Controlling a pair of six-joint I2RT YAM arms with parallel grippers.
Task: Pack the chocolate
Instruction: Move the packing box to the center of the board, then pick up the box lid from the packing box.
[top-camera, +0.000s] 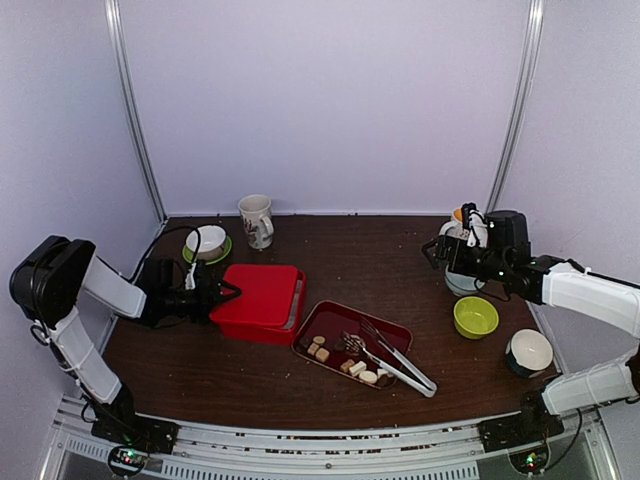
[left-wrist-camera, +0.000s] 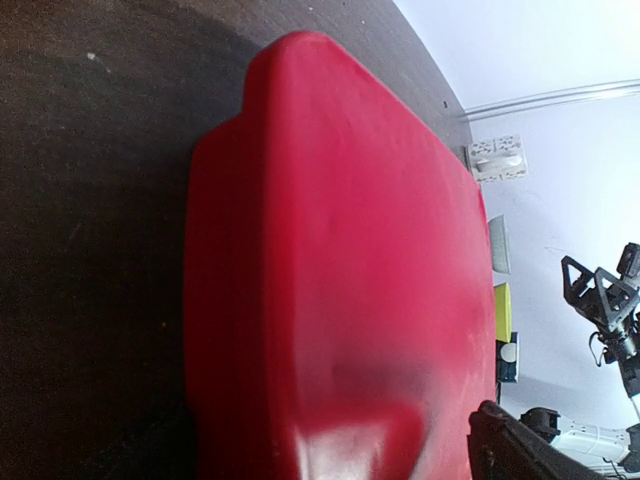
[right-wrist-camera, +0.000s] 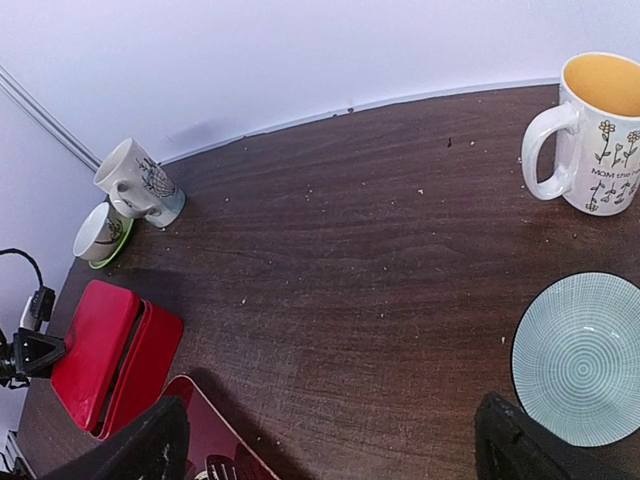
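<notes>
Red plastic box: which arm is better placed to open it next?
Left. The left tool, open, sits at the left edge of the red plastic box, which fills its wrist view. The right tool, also open, hovers far off at the back right, by the pale round saucer.

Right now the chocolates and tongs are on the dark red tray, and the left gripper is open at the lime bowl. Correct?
Not quite. The top view shows the left gripper open at the red box, not the lime bowl. The chocolates and tongs are on the dark red tray.
</notes>
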